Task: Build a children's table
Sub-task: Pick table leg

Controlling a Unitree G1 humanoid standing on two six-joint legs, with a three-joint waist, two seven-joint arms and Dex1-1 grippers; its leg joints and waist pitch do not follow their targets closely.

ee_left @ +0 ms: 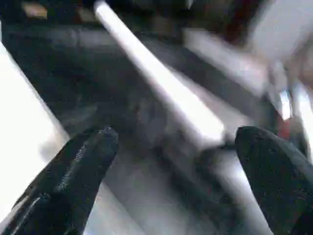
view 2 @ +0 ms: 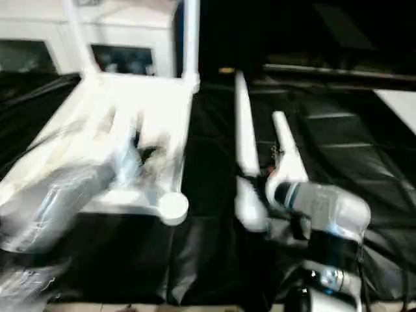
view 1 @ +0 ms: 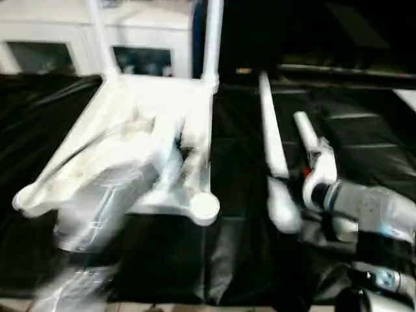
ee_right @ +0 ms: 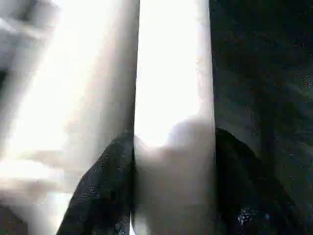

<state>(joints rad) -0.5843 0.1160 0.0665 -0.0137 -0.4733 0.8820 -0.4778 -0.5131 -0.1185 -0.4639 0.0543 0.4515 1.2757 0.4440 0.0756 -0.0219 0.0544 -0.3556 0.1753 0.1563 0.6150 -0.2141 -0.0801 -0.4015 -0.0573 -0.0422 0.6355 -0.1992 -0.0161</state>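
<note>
Two legs (view 1: pixel 272 130) lie loose on the black counter (view 1: pixel 247 260) at 3 o'clock of the tabletop (view 1: pixel 162 117), which rests underside up with two more legs standing in its far sockets. Right tool (ee_right: pixel 173 171) grips the inner loose leg (view 1: pixel 305 133). Left tool (ee_left: pixel 181 161) stands wide, empty, over the tabletop.
</note>
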